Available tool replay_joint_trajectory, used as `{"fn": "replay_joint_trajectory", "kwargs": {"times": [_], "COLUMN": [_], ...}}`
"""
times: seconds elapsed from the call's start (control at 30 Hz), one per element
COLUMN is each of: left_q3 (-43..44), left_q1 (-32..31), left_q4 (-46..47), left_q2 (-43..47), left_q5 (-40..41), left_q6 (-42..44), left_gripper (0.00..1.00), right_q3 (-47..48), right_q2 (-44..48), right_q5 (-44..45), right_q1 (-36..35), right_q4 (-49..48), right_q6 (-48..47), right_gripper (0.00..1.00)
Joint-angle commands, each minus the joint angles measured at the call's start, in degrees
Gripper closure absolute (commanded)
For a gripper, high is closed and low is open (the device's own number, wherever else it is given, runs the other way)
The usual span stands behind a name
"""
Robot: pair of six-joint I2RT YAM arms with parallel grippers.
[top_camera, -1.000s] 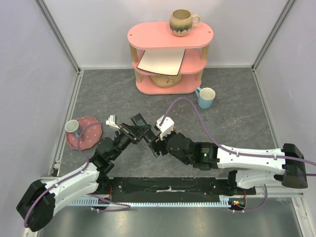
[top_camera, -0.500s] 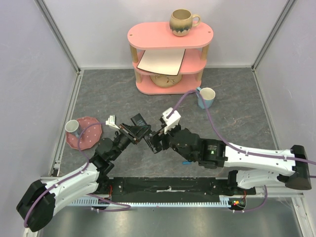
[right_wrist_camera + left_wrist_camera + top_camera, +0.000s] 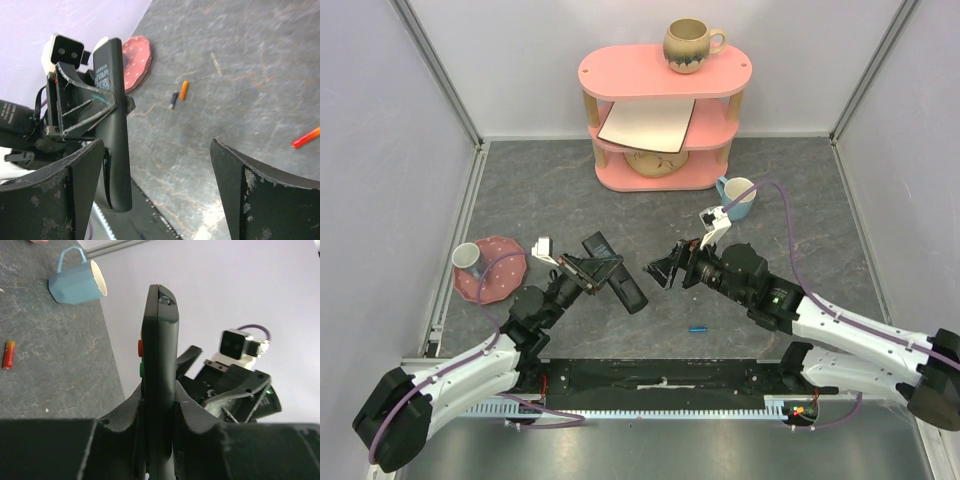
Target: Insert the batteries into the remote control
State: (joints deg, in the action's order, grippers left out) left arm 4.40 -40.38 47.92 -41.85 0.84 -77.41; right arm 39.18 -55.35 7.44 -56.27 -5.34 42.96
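My left gripper (image 3: 605,268) is shut on the remote control (image 3: 617,273), a slim black bar held above the table. In the left wrist view the remote control (image 3: 160,355) stands edge-on between the jaws of the left gripper (image 3: 159,396), with red and green buttons on its left side. My right gripper (image 3: 662,270) hangs a short way right of the remote, open and holding nothing. In the right wrist view the right gripper (image 3: 160,192) gapes wide, and the remote control (image 3: 114,130) stands just past its left finger. A tiny dark battery (image 3: 173,100) lies on the table beside an orange cell (image 3: 184,90).
A small blue cylinder (image 3: 698,328) lies near the front edge. A blue mug (image 3: 737,197) stands behind the right arm. A pink plate (image 3: 498,280) with a cup (image 3: 470,258) on it sits at the left. A pink shelf (image 3: 665,75) with a brown mug (image 3: 690,45) on top stands at the back. A red-orange cell (image 3: 8,355) lies near the blue mug (image 3: 77,282).
My right gripper has pulled back to the right, away from the remote, and its jaws have opened wider. The left gripper still holds the remote, shifted only slightly.
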Motion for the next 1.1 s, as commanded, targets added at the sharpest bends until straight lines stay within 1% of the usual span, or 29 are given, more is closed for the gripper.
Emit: {"fn": "replay_joint_trajectory", "kwargs": {"times": [0.0, 0.17, 0.27, 0.43, 1.07], "left_q3": [-0.36, 0.34, 0.52, 0.69, 1.84], "left_q1": [-0.31, -0.31, -0.31, -0.31, -0.31], "left_q4": [6.22, 6.13, 6.22, 7.27, 8.15], "left_q2": [0.36, 0.27, -0.16, -1.04, -1.05], "left_q5": [-1.9, -2.25, -2.34, -2.51, -2.6], "left_q6": [-0.64, -0.03, 0.06, 0.06, 0.24], "left_gripper": [0.98, 0.98, 0.98, 0.98, 0.98], "right_q3": [-4.19, -6.92, -7.54, -7.19, -7.71], "right_q2": [-1.77, -5.46, -7.74, -10.47, -14.43], "right_q5": [-15.32, -21.32, -24.13, -26.07, -28.01], "right_q1": [2.83, 4.85, 5.21, 5.21, 5.21], "right_q4": [-15.47, -25.57, -29.18, -29.55, -28.85], "right_q6": [10.55, 16.09, 17.68, 18.65, 18.21], "right_gripper": [0.06, 0.06, 0.06, 0.07, 0.16]}}
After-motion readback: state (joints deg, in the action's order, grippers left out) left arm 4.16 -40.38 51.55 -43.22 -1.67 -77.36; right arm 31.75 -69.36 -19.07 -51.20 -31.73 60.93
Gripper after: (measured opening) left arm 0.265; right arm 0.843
